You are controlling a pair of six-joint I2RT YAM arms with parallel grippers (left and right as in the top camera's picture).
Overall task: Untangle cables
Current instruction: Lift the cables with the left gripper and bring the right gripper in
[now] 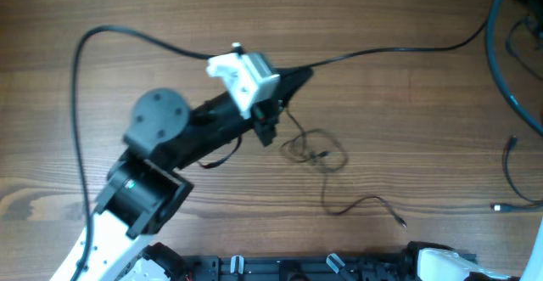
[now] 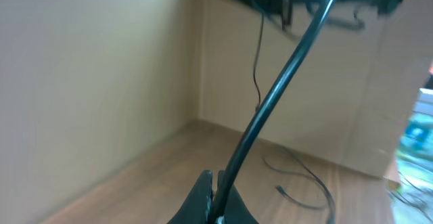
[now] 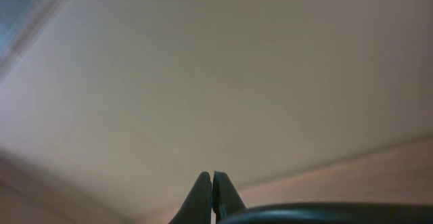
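My left gripper (image 1: 305, 71) reaches to the middle of the table and is shut on a black cable (image 1: 390, 50) that runs from its tips to the far right edge. In the left wrist view the shut fingers (image 2: 215, 181) pinch this cable (image 2: 284, 75), which rises taut up and to the right. A loose tangle of thin black cables (image 1: 314, 149) lies on the wood just below the gripper, with one end trailing to a small plug (image 1: 399, 221). My right gripper (image 3: 212, 178) is shut on the same black cable, pointing at a plain wall.
More black cables (image 1: 509, 166) and a silver-tipped plug (image 1: 497, 206) lie at the right edge. Thick dark cords (image 1: 501, 60) hang at the top right. The left arm's own cable (image 1: 81, 52) loops over the table's left side. A thin cable (image 2: 304, 176) lies by a cardboard wall.
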